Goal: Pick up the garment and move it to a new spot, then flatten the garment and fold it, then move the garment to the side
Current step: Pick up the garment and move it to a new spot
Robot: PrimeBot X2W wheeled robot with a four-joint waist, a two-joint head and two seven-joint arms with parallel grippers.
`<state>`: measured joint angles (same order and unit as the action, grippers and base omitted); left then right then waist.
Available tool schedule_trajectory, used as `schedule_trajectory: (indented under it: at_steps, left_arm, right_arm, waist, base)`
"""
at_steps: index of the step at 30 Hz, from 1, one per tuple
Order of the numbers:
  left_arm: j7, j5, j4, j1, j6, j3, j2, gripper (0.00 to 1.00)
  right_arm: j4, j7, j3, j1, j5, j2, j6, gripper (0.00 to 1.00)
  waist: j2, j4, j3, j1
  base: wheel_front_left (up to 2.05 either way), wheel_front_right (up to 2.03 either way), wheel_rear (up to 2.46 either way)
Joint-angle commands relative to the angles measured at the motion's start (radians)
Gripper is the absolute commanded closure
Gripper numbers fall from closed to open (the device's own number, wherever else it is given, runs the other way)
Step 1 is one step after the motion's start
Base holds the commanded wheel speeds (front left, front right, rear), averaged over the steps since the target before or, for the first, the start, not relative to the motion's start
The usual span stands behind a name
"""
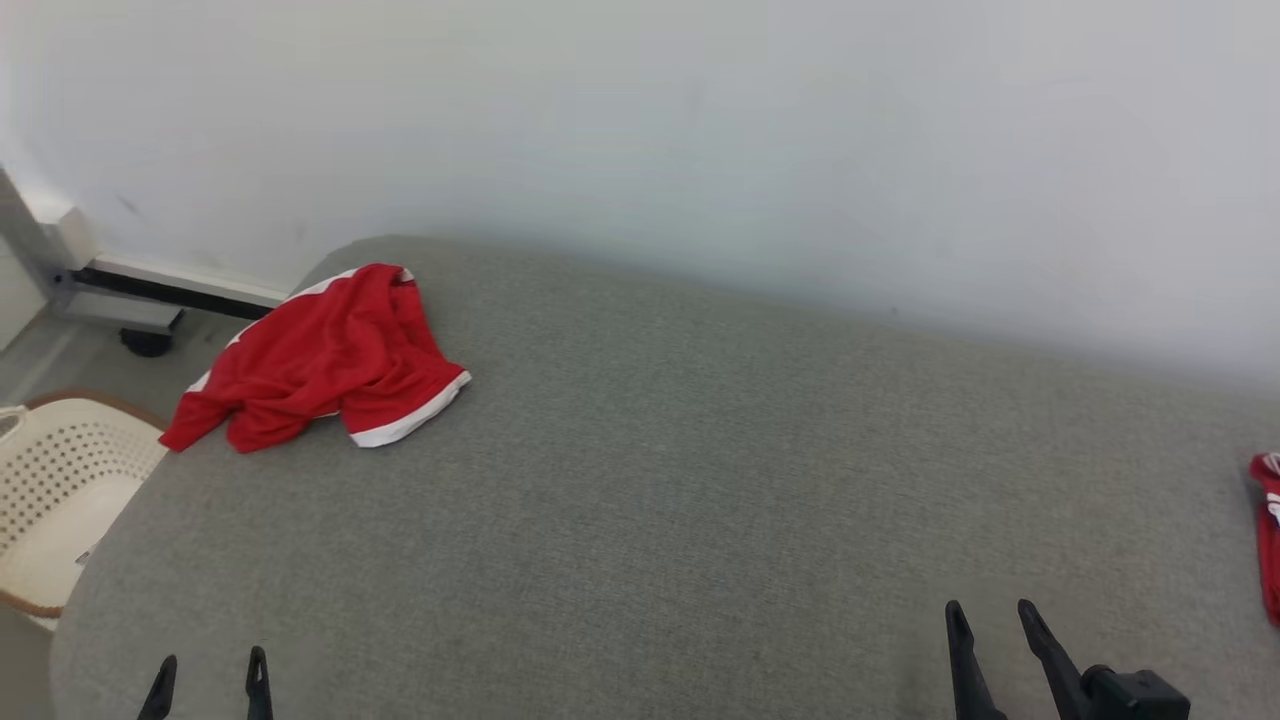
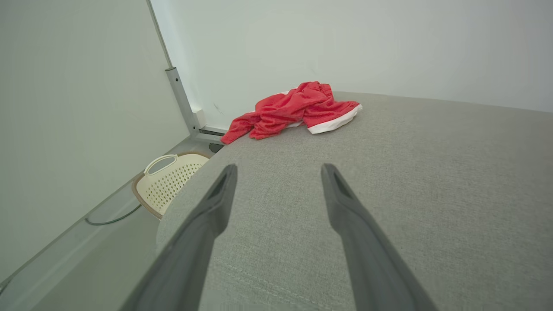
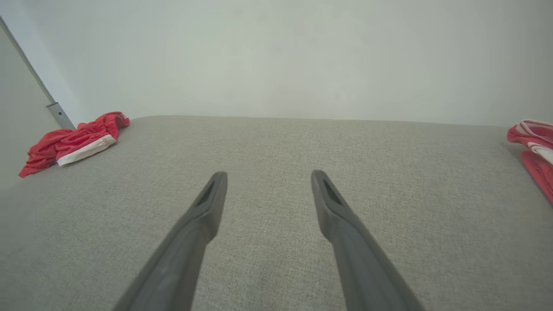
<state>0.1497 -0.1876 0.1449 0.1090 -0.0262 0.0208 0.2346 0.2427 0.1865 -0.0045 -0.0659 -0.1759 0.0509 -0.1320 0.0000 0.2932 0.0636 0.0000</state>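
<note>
Heads up, you're basically at square one here. The garment [image 1: 320, 350], red with white trim, is lying in a crumpled heap at the far left corner of the table [image 1: 700, 480], right by the rounded edge, with one end close to hanging over the side. Nothing about it looks picked up, flattened or folded. So I'd say the whole list is ahead of you: grab it, carry it to a new spot, spread it out, fold it, then move it aside.

Both tools are wide open and empty. Your left tool [image 1: 213, 656] pokes up at the bottom left of the head view, fingers spread over bare grey cloth and well apart from the garment. In its wrist view the heap sits pretty much straight ahead past the fingertips. Your right tool [image 1: 989, 605] is at the bottom right, jaws just as wide, gripping nothing, and it's a lot further from the heap.

There's also a second red piece [image 1: 1268, 530] at the right edge of the table; too cut off to tell what shape it's in. A cream basket [image 1: 60, 490] sits on the floor just off the left corner, so I'd watch the garment doesn't slide off that way.
</note>
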Motion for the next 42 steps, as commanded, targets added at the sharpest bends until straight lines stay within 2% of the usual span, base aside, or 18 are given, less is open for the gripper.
schedule_trajectory:
  at_steps: [1, 5, 11, 18, 24, 29, 42]
  left_arm:
    - [-0.004, -0.007, -0.009, 0.021, -0.003, 0.000, 0.005, 0.00]
    - [-0.016, -0.011, -0.022, 0.030, -0.010, 0.003, 0.009, 0.00]
    - [-0.025, -0.019, -0.038, 0.042, -0.018, 0.011, 0.017, 0.00]
    - [-0.025, -0.043, -0.051, 0.050, -0.035, 0.037, 0.014, 0.00]
    - [-0.037, -0.088, -0.044, -0.049, -0.012, 0.047, 0.028, 0.00]
    - [-0.064, -0.131, -0.015, -0.199, 0.010, 0.070, 0.061, 0.00]
    - [-0.181, -0.184, 0.262, -0.694, 0.096, 0.080, 0.236, 0.00]
  right_arm:
    - [0.006, 0.007, 0.004, -0.006, -0.009, -0.001, 0.002, 0.00]
    - [0.021, 0.015, 0.016, -0.003, -0.019, -0.001, 0.002, 0.00]
    - [0.034, 0.023, 0.029, 0.011, -0.026, -0.001, 0.002, 0.00]
    - [0.050, 0.028, 0.050, 0.021, -0.028, 0.000, 0.002, 0.00]
    - [0.043, 0.024, 0.069, 0.054, -0.018, 0.000, 0.002, 0.00]
    - [0.014, 0.020, 0.123, 0.137, -0.018, 0.000, 0.002, 0.00]
    - [0.003, 0.054, 0.251, 0.336, -0.034, 0.000, 0.002, 0.00]
  waist:
    - [0.0000, 0.075, 0.012, 0.0000]
    - [0.0000, 0.118, 0.018, 0.0000]
    - [0.0000, 0.148, 0.020, 0.0000]
    - [0.0000, 0.139, 0.017, 0.0000]
    - [0.0000, 0.071, -0.016, 0.0000]
    - [0.0000, -0.030, -0.106, 0.0000]
    - [0.0000, -0.293, -0.337, 0.0000]
  base:
    - [0.00, 0.00, 0.00]
    - [0.00, 0.00, 0.00]
    - [0.00, 0.00, 0.00]
    - [0.00, 0.00, 0.00]
    - [0.00, 0.00, 0.00]
    - [0.00, 0.00, 0.00]
    - [0.00, 0.00, 0.00]
